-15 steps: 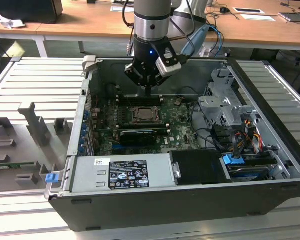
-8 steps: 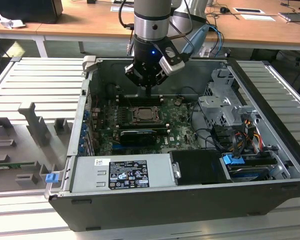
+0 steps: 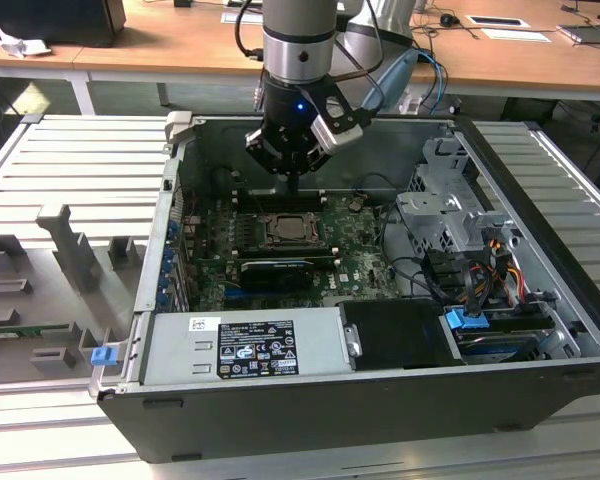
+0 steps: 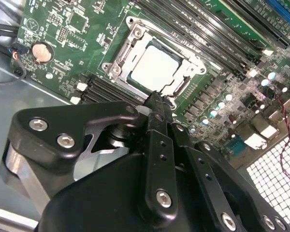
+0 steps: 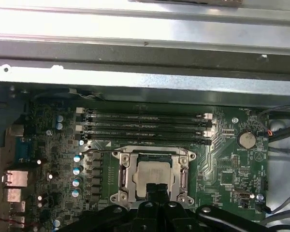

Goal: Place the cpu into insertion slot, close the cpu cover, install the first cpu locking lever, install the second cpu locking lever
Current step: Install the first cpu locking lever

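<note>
Gripper [image 3: 292, 184] [image 4: 157, 99] [image 5: 157, 191] tips pressed together with nothing between them, poised well above the slot [image 3: 286, 232] inside the open case [image 3: 400, 400]. They do not touch it. Cpu [image 5: 152, 175] [image 4: 157, 67] sits flat in the slot, its pale face showing through the window of the lowered cover [image 5: 127, 180]. Memory slots [image 5: 145, 126] run just beside.

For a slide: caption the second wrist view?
Shut claw poised well above the cpu, which sits under the closed cpu cover.
</note>
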You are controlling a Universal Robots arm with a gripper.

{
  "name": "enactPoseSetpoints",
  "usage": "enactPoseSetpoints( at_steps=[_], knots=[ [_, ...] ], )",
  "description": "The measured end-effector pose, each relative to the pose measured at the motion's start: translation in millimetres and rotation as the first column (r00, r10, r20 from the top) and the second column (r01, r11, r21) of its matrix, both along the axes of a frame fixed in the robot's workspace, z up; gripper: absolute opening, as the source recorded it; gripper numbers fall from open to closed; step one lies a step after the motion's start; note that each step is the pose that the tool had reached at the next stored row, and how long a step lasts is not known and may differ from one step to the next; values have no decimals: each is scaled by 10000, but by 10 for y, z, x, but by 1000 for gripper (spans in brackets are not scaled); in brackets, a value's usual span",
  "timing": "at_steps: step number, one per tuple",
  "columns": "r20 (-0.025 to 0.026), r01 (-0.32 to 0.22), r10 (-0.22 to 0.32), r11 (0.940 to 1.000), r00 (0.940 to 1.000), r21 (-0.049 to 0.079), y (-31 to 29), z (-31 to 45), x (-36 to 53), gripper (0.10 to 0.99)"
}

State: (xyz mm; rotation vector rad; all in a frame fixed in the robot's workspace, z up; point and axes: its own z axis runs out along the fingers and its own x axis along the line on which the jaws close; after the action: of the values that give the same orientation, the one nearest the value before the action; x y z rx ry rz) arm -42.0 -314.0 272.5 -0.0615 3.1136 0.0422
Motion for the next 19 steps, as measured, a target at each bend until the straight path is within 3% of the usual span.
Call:
enactPoseSetpoints(
  at_steps=[9, 14, 16, 19],
  knots=[
    [0, 0, 0, 10000, 10000, 1, -19, -24, -142, 106],
    [0, 52, -52, 10000, 10000, 1, -19, -32, -307, 106],
    [0, 52, -52, 10000, 10000, 1, -19, -37, -432, 106],
    [0, 53, -53, 10000, 10000, 1, -19, -43, -543, 106]
  ],
)
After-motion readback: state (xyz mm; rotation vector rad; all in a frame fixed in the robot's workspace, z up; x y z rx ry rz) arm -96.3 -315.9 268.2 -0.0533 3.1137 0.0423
